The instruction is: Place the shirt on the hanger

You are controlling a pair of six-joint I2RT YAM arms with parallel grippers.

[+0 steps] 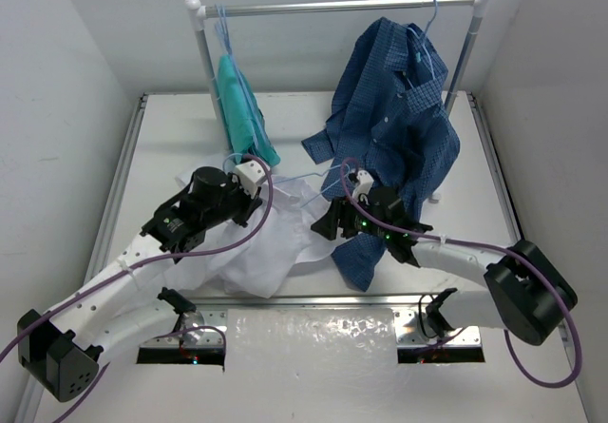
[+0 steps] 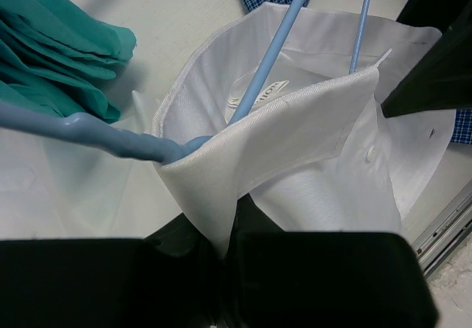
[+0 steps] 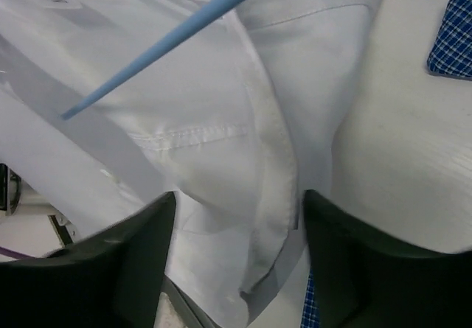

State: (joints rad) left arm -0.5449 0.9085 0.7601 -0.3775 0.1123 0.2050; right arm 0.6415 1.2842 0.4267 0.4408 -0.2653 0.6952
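Observation:
The white shirt [image 1: 261,252] lies crumpled on the table between both arms. My left gripper [image 2: 225,248] is shut on the tip of the shirt's collar [image 2: 280,133] and holds the neck opening up. The pale-blue wire hanger [image 2: 274,44] passes down into that neck opening, and its thicker bend [image 2: 96,133] rests against the collar's left edge. In the right wrist view the hanger [image 3: 169,37] crosses above the shirt's front. My right gripper [image 3: 236,228] is open, with the shirt's front edge [image 3: 273,173] lying loose between its fingers. From above, the right gripper [image 1: 325,223] sits at the shirt's right side.
A dark blue checked shirt [image 1: 394,147] hangs from the metal rail [image 1: 332,7] and drapes onto the table behind my right arm. A teal-green garment [image 1: 242,105] hangs at the rail's left end. A metal strip [image 1: 313,299] runs along the near table edge.

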